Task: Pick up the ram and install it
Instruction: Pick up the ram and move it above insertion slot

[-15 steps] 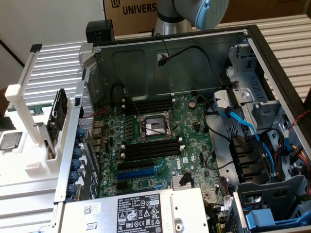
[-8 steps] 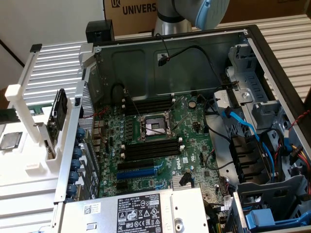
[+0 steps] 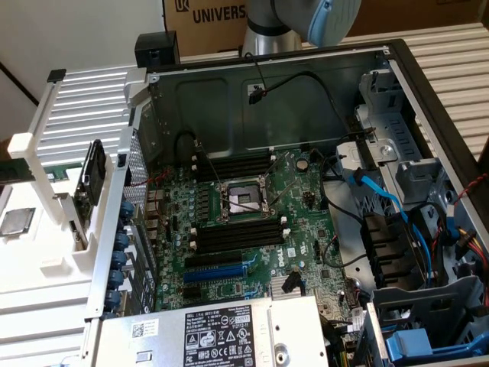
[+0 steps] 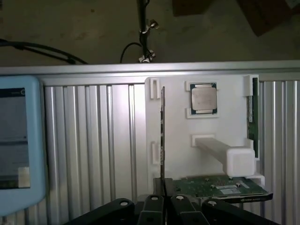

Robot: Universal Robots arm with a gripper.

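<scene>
The ram (image 4: 162, 131), seen edge-on, is pinched between the nearly closed fingers (image 4: 151, 206) of the gripper (image 4: 164, 204). It hangs above the white fixture (image 4: 176, 140) at the exterior view's left. Carry it level and untwisted. Align its length with the black memory slots (image 3: 233, 233), well apart to the right.

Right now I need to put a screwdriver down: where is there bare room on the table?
The ribbed table is bare between the tablet and the white holder. The holder is crowded with a CPU, ram and a card.
</scene>
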